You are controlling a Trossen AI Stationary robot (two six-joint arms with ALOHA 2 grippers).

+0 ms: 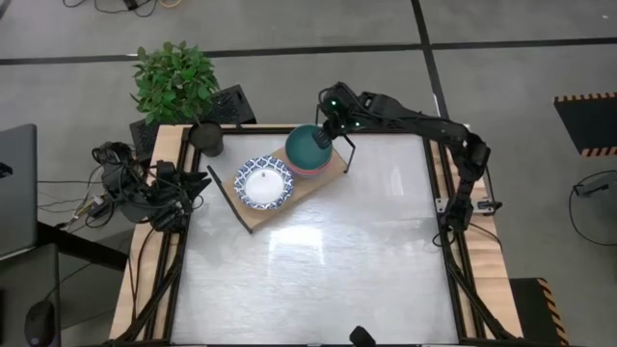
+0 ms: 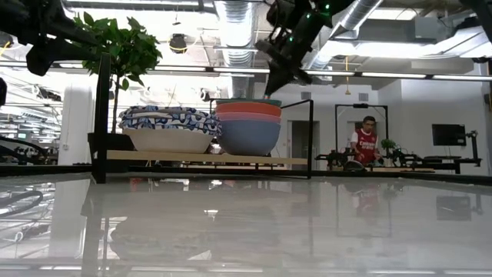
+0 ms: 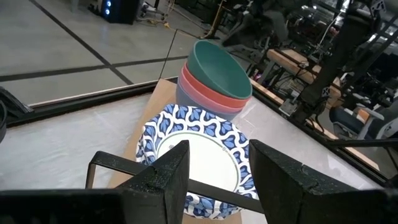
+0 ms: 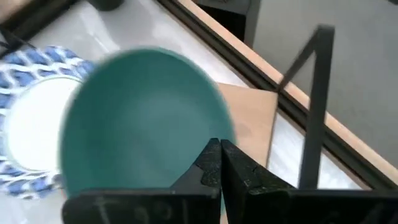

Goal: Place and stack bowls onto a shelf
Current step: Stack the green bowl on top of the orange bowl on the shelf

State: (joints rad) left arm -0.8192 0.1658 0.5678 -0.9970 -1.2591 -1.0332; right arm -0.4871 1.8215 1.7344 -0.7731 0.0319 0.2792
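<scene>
Teal bowl (image 1: 307, 145) tops the upper-centre stack on the shelf (image 1: 253, 214); stacking looks finished. Right hand (image 1: 329, 132) hovers above, pinched shut and empty, so next it just backs off. Left hand (image 3: 214, 177) waits at the left with its fingers apart.

One shelf (image 1: 310, 183), a light-wood board on black wire legs, stands on the one table (image 1: 328, 260).

Plain deep bowls: four, nested in one stack, one teal bowl (image 1: 308, 146) on top, one orange-red bowl (image 3: 208, 93) under it, then one pink bowl, one blue bowl (image 2: 249, 135) at the bottom.

Blue-patterned bowls (image 1: 264, 183): one stack beside the plain stack. The high view shows only the top one; the low view shows several patterned rims packed together above one white base, and the exact number in the stack cannot be told.

Potted plants: one plant (image 1: 177, 81), at the table's far left corner.

Arms: two, with one pincer each, the left pincer (image 3: 214, 163) and the right pincer (image 4: 220, 163).

People: one person (image 2: 367, 144), far behind the table.
</scene>
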